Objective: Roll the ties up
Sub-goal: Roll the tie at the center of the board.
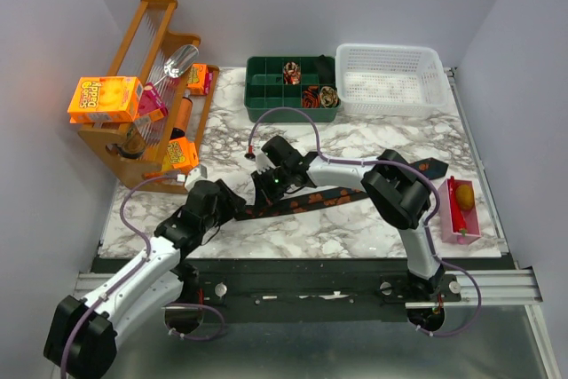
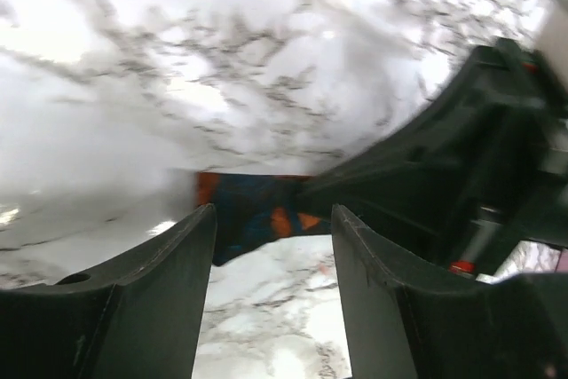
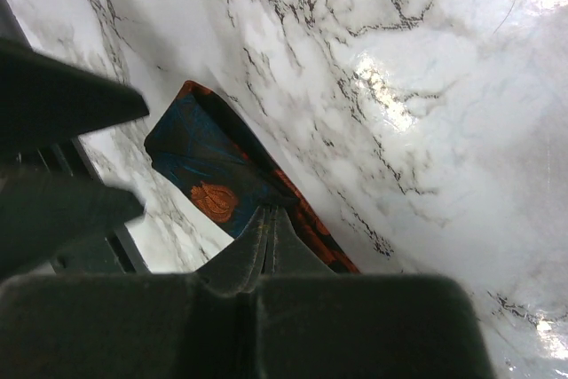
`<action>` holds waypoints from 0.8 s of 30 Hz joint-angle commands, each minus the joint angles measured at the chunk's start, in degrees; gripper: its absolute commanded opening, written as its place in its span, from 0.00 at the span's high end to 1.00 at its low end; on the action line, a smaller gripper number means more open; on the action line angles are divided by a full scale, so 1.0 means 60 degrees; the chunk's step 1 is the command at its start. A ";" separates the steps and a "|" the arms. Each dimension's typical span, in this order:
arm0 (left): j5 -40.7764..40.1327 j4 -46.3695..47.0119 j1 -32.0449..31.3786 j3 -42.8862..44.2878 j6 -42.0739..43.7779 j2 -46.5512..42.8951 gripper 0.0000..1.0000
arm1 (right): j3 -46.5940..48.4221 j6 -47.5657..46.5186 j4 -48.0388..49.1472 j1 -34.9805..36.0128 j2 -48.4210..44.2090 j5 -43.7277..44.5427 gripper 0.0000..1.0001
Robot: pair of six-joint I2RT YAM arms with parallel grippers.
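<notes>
one flat tie (image 1: 319, 200), three rolled ties (image 1: 291, 71), one green tray (image 1: 284, 116), one white basket (image 1: 390, 49).

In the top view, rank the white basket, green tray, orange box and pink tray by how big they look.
Largest: white basket
Next, slightly smaller: green tray
Smallest, about alike, so unranked: orange box, raised nearer the camera, and pink tray

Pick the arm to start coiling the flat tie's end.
Probably right: the right gripper is shut on the tie near its end; the left gripper stands open, holding nothing.
</notes>
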 commanded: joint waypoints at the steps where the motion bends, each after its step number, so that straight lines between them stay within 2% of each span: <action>1: 0.1418 0.0283 0.0973 -0.0964 -0.0301 -0.0377 0.37 | -0.0236 -0.0057 -0.0066 0.0109 0.0159 0.0101 0.99; 8: 0.2241 0.2130 0.1414 -0.2138 -0.1004 0.0017 0.44 | -0.0250 -0.0057 -0.0052 0.0095 0.0159 0.0086 1.00; 13: 0.2535 0.3142 0.1415 -0.2549 -0.1122 0.0019 0.56 | -0.0265 -0.0013 -0.0052 0.0095 0.0145 0.0116 1.00; 16: 0.2317 0.2736 0.1415 -0.2360 -0.0991 -0.0186 0.63 | -0.0221 0.0002 -0.0052 0.0109 0.0145 0.0057 1.00; 20: 0.1833 0.1945 0.1415 -0.1876 -0.0465 -0.0552 0.78 | -0.0148 0.0046 -0.0066 0.0095 0.0072 -0.0016 1.00; 24: 0.1846 0.1707 0.1400 -0.1378 0.0092 -0.0056 0.91 | 0.0027 0.0104 -0.0052 0.0109 0.0086 -0.0177 1.00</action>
